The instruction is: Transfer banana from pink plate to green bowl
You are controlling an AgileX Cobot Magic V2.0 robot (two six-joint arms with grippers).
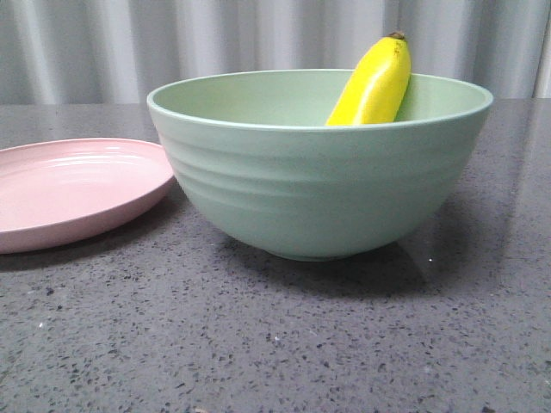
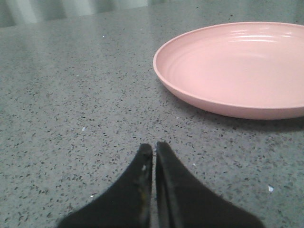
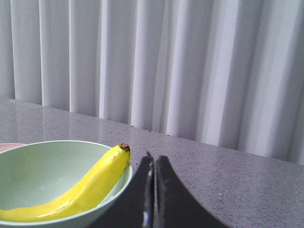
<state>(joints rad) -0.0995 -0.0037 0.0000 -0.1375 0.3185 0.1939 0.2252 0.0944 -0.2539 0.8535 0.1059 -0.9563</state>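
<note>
The yellow banana (image 1: 372,84) lies inside the pale green bowl (image 1: 318,185), its dark stem tip leaning above the far right rim. In the right wrist view the banana (image 3: 80,190) rests against the wall of the bowl (image 3: 38,166). The pink plate (image 1: 73,191) sits bare to the left of the bowl, and also shows in the left wrist view (image 2: 237,66). My left gripper (image 2: 153,148) is shut and empty, low over the table short of the plate. My right gripper (image 3: 154,159) is shut and empty, beside the bowl's rim. Neither gripper shows in the front view.
The dark speckled stone tabletop (image 1: 275,344) runs under everything. A pale pleated curtain (image 3: 190,61) hangs behind the table's far edge.
</note>
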